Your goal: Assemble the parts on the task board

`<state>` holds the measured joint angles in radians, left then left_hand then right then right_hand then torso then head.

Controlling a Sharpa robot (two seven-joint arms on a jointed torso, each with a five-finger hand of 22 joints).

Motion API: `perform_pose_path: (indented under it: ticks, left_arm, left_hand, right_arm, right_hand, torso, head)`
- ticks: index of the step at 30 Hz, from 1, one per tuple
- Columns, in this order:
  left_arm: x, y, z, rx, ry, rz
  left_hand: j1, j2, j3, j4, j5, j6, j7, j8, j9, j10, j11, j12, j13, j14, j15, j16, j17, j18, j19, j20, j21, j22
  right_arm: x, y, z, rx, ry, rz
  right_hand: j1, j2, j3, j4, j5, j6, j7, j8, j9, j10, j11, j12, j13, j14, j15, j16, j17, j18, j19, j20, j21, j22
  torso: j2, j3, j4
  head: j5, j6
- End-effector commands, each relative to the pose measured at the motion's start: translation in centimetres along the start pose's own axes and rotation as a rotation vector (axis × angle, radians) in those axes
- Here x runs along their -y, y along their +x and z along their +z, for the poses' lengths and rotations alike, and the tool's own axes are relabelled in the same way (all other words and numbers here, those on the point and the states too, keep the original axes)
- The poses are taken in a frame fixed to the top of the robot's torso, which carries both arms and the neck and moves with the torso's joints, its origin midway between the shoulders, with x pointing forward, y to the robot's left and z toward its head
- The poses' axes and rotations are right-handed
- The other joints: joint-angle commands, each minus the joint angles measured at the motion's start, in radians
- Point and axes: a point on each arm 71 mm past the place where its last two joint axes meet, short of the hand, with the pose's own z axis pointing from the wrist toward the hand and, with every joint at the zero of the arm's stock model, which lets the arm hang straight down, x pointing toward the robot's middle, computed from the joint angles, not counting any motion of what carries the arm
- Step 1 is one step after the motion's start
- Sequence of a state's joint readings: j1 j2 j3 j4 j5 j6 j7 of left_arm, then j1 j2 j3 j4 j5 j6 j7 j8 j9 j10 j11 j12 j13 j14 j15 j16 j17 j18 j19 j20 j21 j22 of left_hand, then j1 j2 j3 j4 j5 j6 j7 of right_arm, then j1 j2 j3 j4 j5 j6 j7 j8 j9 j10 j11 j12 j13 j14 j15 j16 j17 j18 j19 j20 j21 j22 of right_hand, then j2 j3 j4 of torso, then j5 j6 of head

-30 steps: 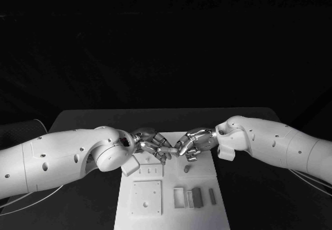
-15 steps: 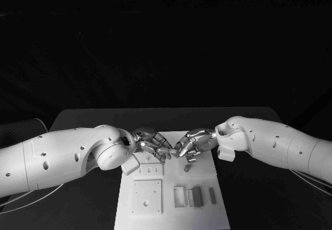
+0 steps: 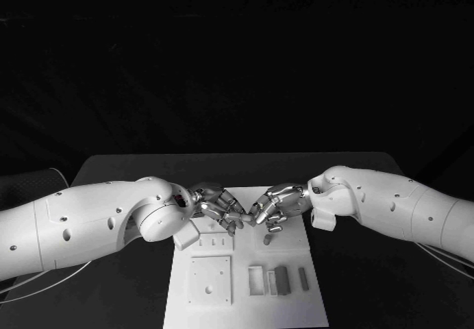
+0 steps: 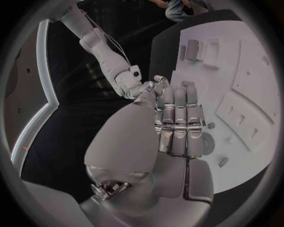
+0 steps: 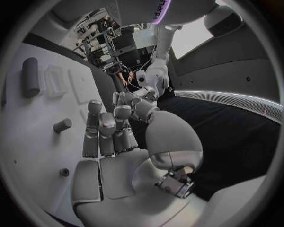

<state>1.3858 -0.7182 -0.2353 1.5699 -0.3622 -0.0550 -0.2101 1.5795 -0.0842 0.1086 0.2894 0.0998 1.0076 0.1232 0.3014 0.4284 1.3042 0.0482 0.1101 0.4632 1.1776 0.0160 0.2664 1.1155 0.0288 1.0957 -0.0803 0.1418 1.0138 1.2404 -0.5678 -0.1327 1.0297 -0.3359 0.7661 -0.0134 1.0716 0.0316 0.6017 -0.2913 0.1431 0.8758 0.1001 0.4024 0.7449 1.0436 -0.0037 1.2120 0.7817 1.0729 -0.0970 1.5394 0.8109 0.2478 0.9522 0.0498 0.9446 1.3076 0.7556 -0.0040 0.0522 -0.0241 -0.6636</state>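
Only one fragment of lettering is seen: in the right wrist view, dark characters are printed on the white housing (image 5: 163, 9) beside a purple band; they are cut off and cannot be read. No other text, number or sign is legible.

parts (image 3: 281, 281) on task board (image 3: 296, 312), table (image 3: 129, 168) beneath

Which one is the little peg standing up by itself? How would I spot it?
Find the white task board in the middle of the black table. On its far half, just below the right hand, one short dark peg stands upright alone. The other grey parts lie flat in a row nearer the robot.
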Motion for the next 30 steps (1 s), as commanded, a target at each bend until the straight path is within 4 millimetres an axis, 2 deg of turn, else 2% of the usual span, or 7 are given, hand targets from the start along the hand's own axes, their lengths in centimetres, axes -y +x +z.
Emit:
perform_pose_path:
  ticks: [1, 7, 23, 30]
  left_arm:
    - [-0.22, 0.39, 0.20, -0.008, -0.028, 0.009]
    - [-0.12, 0.48, 0.29, -0.007, -0.025, -0.013]
    - [-0.15, 0.24, 0.33, 0.013, -0.028, -0.062]
    - [-0.15, 0.16, 0.38, 0.021, -0.029, -0.064]
  left_hand:
    - [-0.014, -0.002, 0.005, 0.001, -0.001, 0.006, -0.001, 0.001, -0.001, 0.003, 0.002, -0.006, 0.002, 0.002, 0.002, -0.003, 0.002, 0.010, -0.003, 0.001, -0.005, 0.002]
    - [-0.016, 0.005, 0.017, -0.001, 0.003, 0.010, -0.003, 0.002, 0.000, 0.007, 0.000, -0.005, 0.003, 0.004, 0.000, -0.002, 0.003, 0.011, -0.001, -0.001, -0.005, 0.004]
    - [0.056, 0.016, 0.113, -0.024, 0.031, 0.033, -0.019, 0.017, 0.016, 0.036, -0.011, -0.003, 0.008, 0.026, -0.008, 0.006, 0.014, 0.004, 0.004, -0.008, -0.007, 0.016]
    - [0.025, -0.001, 0.145, -0.034, 0.121, 0.040, -0.025, 0.030, 0.042, 0.056, -0.019, 0.000, 0.015, 0.037, -0.016, 0.018, 0.033, 0.002, 0.013, -0.017, -0.001, 0.034]
  right_arm:
    - [-0.97, 0.47, 0.40, -0.031, -0.064, 0.010]
    - [-1.06, 0.61, 0.63, -0.030, -0.060, 0.005]
    - [-1.11, 0.16, 0.53, 0.030, -0.074, 0.004]
    - [-1.10, 0.04, 0.59, 0.056, -0.068, 0.002]
  right_hand:
    - [0.003, -0.006, 0.004, -0.002, 0.000, 0.102, -0.005, 0.006, 0.001, -0.108, -0.006, 0.006, 0.000, -0.014, -0.008, 0.005, 0.002, 0.014, -0.006, 0.002, -0.005, 0.015]
    - [0.003, -0.006, 0.004, -0.002, 0.000, 0.102, -0.005, 0.005, 0.001, -0.109, -0.006, 0.006, 0.000, -0.014, -0.008, 0.005, 0.002, 0.014, -0.006, 0.002, -0.005, 0.015]
    - [0.002, -0.007, 0.003, -0.001, 0.000, 0.101, -0.005, 0.004, 0.002, -0.109, -0.006, 0.005, -0.001, -0.014, -0.009, 0.004, 0.002, 0.014, -0.005, 0.002, -0.005, 0.015]
    - [0.001, -0.008, 0.003, -0.001, 0.000, 0.100, -0.004, 0.002, 0.003, -0.109, -0.005, 0.005, -0.001, -0.015, -0.009, 0.003, 0.001, 0.014, -0.005, 0.002, -0.006, 0.014]
  torso:
    - [0.000, -0.0004, 0.0000]
    - [0.000, -0.0006, -0.0002]
    - [0.000, -0.0003, 0.0000]
    - [0.000, 0.0002, -0.0001]
  head:
    - [0.000, 0.000]
    - [-0.001, 0.000]
    - [-0.001, -0.002]
    - [-0.001, -0.001]
